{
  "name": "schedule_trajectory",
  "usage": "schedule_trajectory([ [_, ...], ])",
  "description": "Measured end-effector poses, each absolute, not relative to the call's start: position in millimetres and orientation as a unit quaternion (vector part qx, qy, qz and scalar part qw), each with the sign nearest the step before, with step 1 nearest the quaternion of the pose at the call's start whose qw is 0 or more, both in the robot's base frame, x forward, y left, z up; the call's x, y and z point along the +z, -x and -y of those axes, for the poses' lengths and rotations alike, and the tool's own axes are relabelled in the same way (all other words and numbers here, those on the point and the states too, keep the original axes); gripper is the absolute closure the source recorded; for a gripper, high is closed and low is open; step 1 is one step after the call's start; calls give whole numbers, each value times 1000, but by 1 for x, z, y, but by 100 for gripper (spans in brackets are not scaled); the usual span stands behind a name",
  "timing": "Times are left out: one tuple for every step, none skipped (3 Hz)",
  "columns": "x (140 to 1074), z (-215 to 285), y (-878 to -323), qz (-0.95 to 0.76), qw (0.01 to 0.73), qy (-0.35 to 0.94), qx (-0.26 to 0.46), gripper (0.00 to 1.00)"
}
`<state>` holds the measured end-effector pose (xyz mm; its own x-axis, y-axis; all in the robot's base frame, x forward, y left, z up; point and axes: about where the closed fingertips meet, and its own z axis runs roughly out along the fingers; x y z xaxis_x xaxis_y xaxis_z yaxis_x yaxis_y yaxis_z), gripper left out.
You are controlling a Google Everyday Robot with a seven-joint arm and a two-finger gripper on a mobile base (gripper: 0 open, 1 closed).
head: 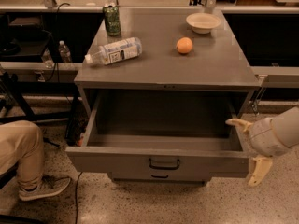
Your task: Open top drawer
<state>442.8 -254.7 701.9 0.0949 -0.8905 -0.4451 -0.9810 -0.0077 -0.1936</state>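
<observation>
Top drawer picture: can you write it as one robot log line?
top drawer: pulled out | gripper: open, at drawer's right front corner | cabinet top: bottle, can, orange, bowl

Speckled terrazzo floor [140, 205], dim light
</observation>
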Motion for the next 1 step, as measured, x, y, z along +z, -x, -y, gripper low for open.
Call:
schedule_trajectory([
  [734,275,-445,-669,246,698,71,0],
])
